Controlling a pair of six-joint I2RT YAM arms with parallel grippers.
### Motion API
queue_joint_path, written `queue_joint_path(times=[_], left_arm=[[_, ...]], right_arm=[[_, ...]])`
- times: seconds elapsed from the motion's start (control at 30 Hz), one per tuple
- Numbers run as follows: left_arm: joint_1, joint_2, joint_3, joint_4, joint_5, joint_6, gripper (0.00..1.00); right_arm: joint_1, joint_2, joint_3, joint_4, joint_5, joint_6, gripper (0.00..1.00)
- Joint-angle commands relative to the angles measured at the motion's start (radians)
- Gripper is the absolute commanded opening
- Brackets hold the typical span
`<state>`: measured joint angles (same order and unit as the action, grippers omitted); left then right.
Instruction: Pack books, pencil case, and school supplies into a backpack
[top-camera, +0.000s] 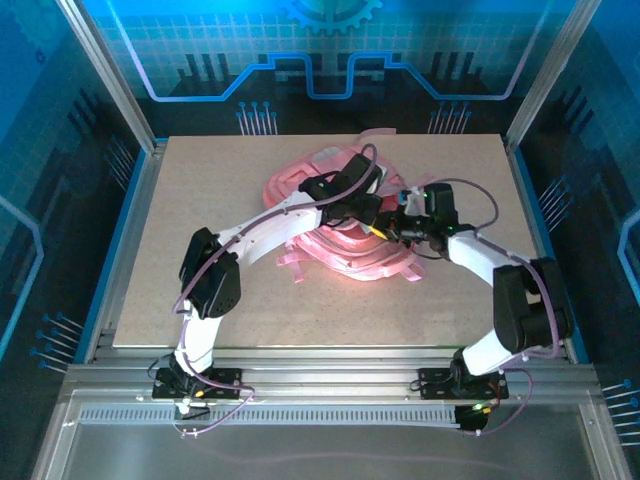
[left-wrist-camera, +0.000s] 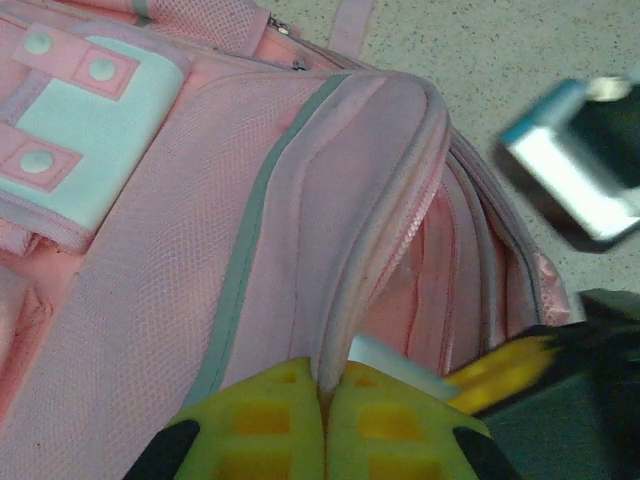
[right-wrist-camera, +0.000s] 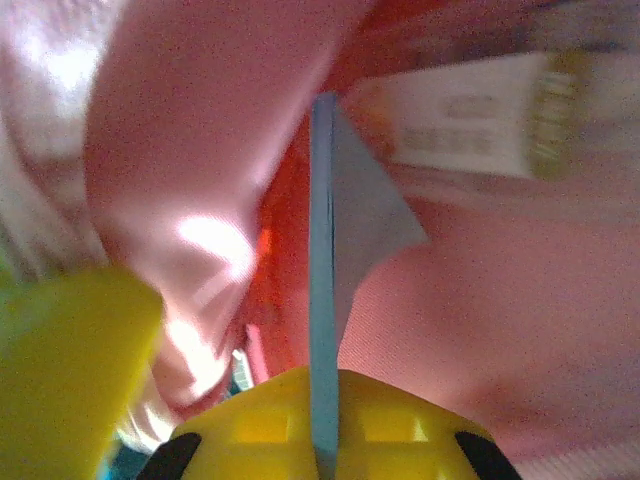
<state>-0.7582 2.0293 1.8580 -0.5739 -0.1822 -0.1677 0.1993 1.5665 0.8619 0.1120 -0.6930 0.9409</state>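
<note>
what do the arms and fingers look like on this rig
Both arms have white links and black joint housings: left arm, right arm. A purple cable loops along each. The fingers are yellow with a grid of square recesses and black at the base.

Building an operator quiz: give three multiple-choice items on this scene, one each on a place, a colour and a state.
1. Where on the table does the backpack lie?
A) at the near edge B) middle to far part C) left corner
2. What colour is the flat item in the right hand?
A) pale blue B) black C) green
3. How is the left hand?
A) wide open B) shut on the backpack's rim C) shut on a book
Key: B, the top view shows it mid-table. A, a blue edge sits in its grip. B, it pinches the pink piping.
</note>
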Motion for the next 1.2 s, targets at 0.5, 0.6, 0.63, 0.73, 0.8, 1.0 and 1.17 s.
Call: queue_joint_path(times=[0.5, 0.6, 0.63, 0.73, 0.8, 1.0, 1.17], left_arm=[[0.031, -0.09, -0.083, 0.128, 0.032, -0.083, 0.0], [0.034, -0.09, -0.087, 0.132, 0.041, -0.091, 0.0], [0.035, -0.09, -0.09, 0.137, 0.046, -0.093, 0.0], [0.037, -0.092, -0.093, 0.139, 0.049, -0.096, 0.0], [0.037, -0.092, -0.095, 0.138, 0.052, -0.098, 0.0], [0.037, -0.099, -0.107, 0.14, 0.062, -0.11, 0.0], [0.037, -0.106, -0.116, 0.146, 0.071, -0.118, 0.0]], right_arm=[[-0.05, -0.054, 0.114, -0.315, 0.226, -0.158, 0.52], [-0.061, -0.085, 0.13, -0.399, 0.306, -0.216, 0.53], [-0.063, -0.088, 0.132, -0.402, 0.31, -0.221, 0.53], [-0.06, -0.074, 0.13, -0.368, 0.288, -0.212, 0.5], [-0.057, -0.048, 0.133, -0.332, 0.26, -0.195, 0.45], [-0.04, 0.03, 0.15, -0.183, 0.168, -0.144, 0.14], [0.036, 0.048, 0.261, -0.369, 0.346, -0.304, 0.17]])
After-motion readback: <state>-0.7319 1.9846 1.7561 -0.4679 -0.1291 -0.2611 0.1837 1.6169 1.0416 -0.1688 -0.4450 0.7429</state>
